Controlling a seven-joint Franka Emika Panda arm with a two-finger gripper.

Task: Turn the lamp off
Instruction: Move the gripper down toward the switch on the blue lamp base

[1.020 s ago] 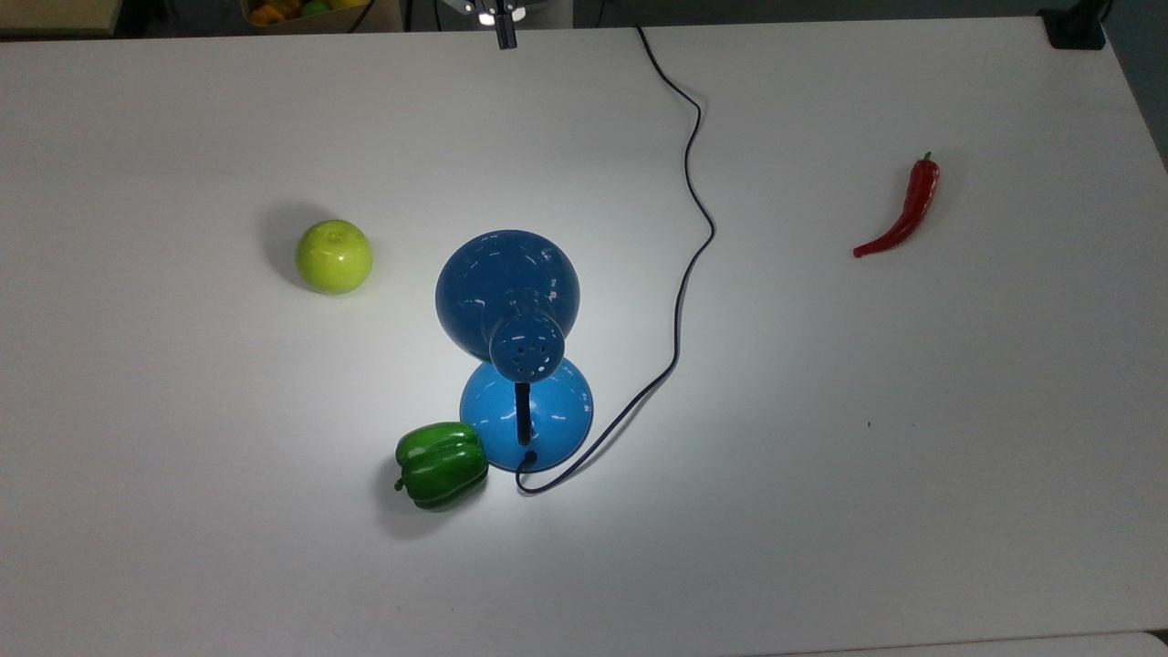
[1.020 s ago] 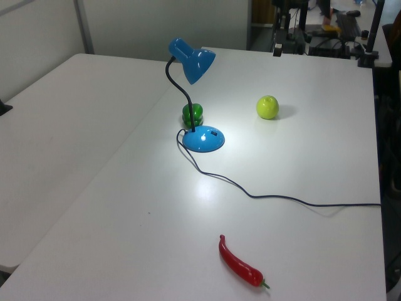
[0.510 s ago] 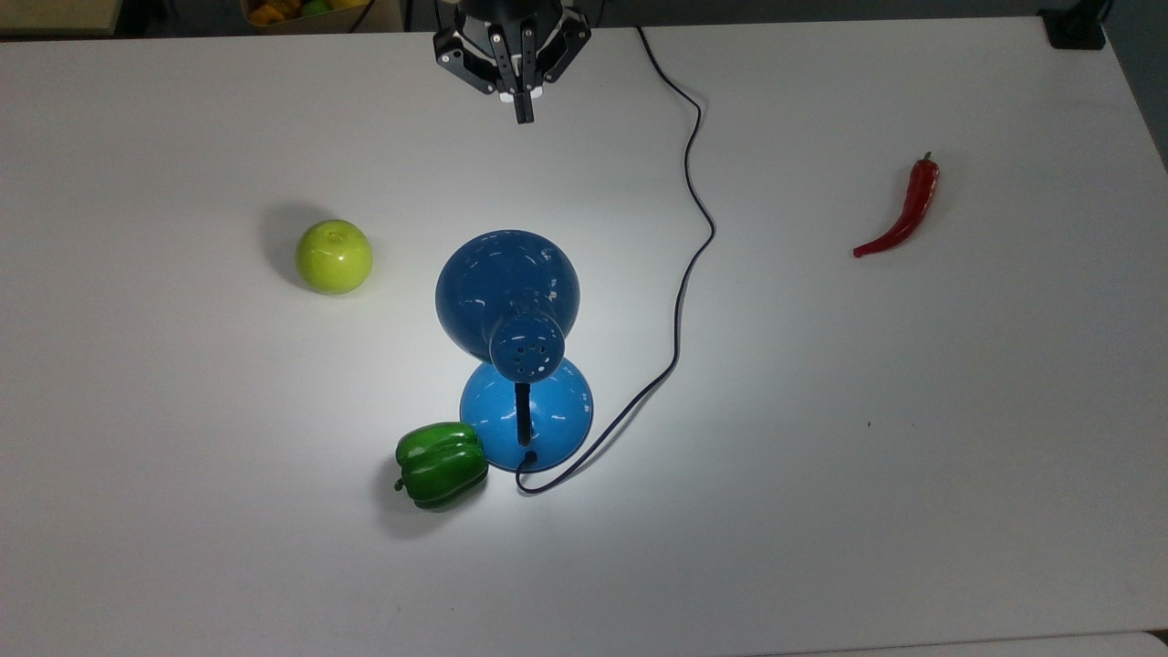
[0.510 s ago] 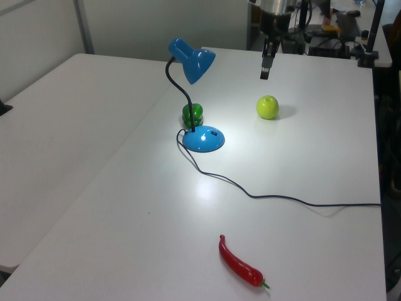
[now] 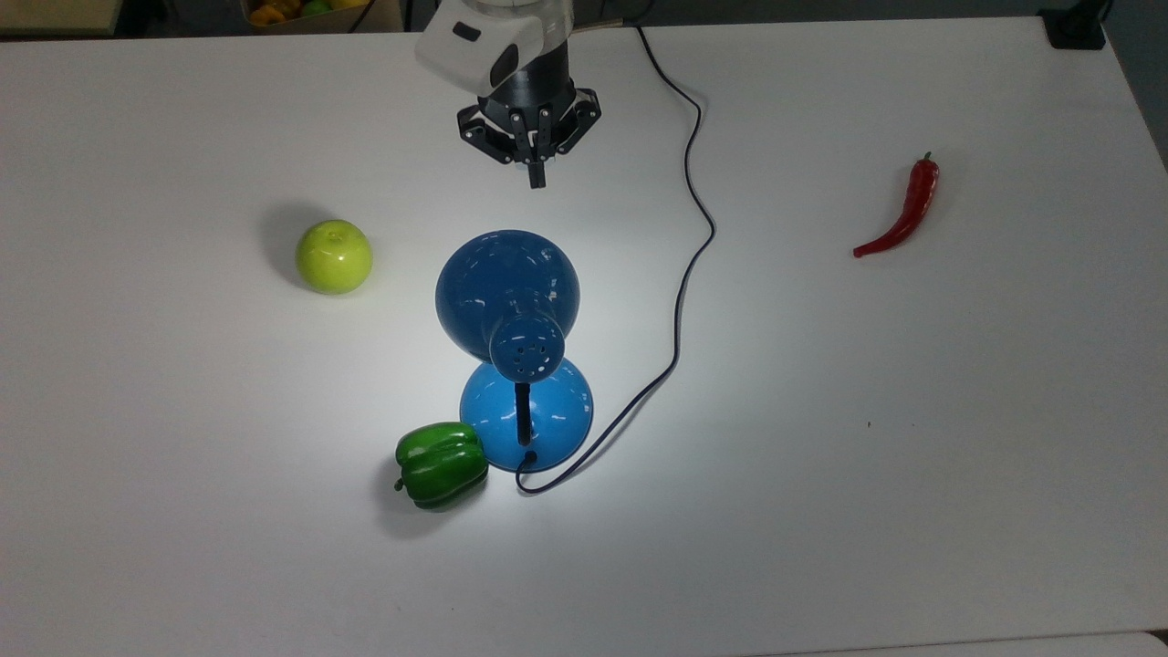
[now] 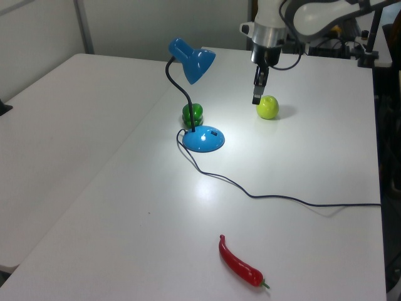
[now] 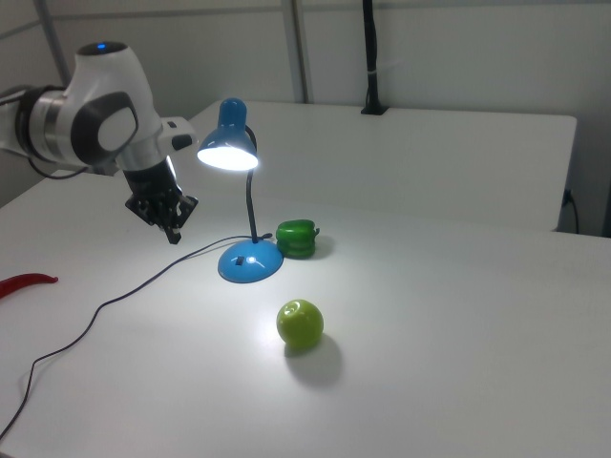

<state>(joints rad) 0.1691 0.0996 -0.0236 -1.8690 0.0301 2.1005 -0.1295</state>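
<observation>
The blue lamp stands mid-table, its dome shade (image 5: 507, 292) above the round blue base (image 5: 526, 415), joined by a black neck. It is lit: the shade's mouth (image 7: 229, 153) glows and a bright pool lies on the table around the base (image 6: 203, 139). Its thin dark cord (image 5: 693, 182) snakes off to the far edge of the table. My gripper (image 5: 537, 178) hangs in the air beyond the shade, toward the top view's upper edge, fingers pressed together and holding nothing. In the left view the gripper (image 6: 256, 97) hovers right of the shade; in the right view the gripper (image 7: 174, 234) is left of the lamp.
A green apple (image 5: 334, 256) lies at the top view's left of the shade. A green bell pepper (image 5: 441, 464) touches the base's left side. A red chili (image 5: 903, 212) rests far right. The white table (image 5: 912, 456) has free room on the right.
The arm has come in from the top view's upper edge, and the gripper has travelled down toward the lamp's shade. The lamp stays lit; nothing else moved.
</observation>
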